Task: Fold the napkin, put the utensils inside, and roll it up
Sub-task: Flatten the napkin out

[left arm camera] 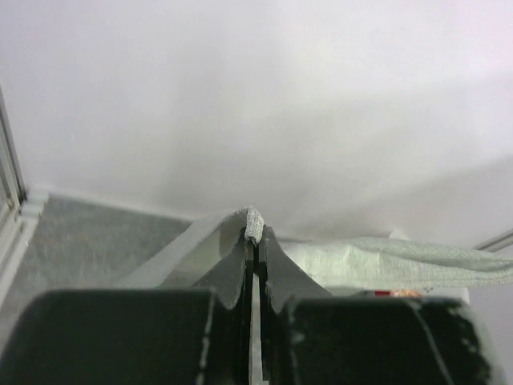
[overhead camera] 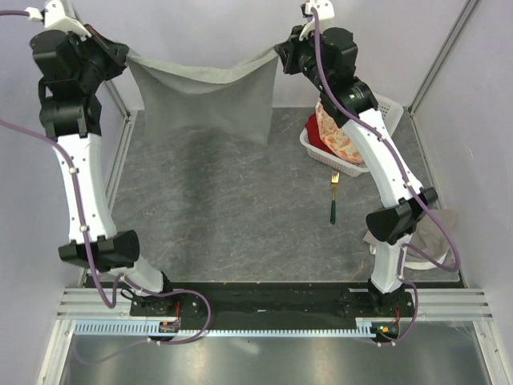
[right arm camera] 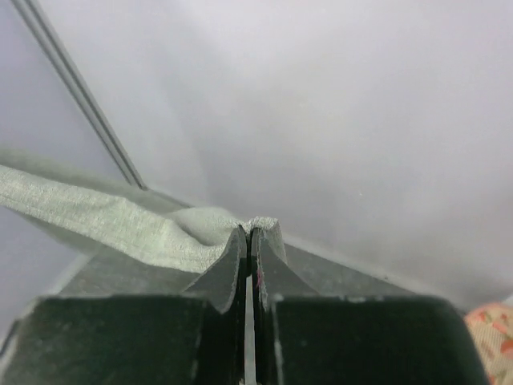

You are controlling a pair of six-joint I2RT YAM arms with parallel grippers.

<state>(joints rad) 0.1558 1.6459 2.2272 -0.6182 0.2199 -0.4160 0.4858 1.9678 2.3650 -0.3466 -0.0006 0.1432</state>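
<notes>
The sage-grey napkin [overhead camera: 204,100] hangs stretched in the air at the back of the table, held by its two top corners. My left gripper [overhead camera: 127,58] is shut on the left corner, and in the left wrist view the napkin [left arm camera: 385,263] runs off to the right from my left gripper [left arm camera: 255,233]. My right gripper [overhead camera: 278,54] is shut on the right corner; the right wrist view shows the napkin [right arm camera: 104,220] trailing left from my right gripper [right arm camera: 248,234]. A fork [overhead camera: 334,195] with a gold head and dark green handle lies on the table at the right.
A white basket [overhead camera: 312,145] at the back right holds an orange floral cloth [overhead camera: 343,138]. A paler beige-grey cloth [overhead camera: 433,237] lies at the table's right edge behind the right arm. Metal frame posts [overhead camera: 439,56] stand at the back corners.
</notes>
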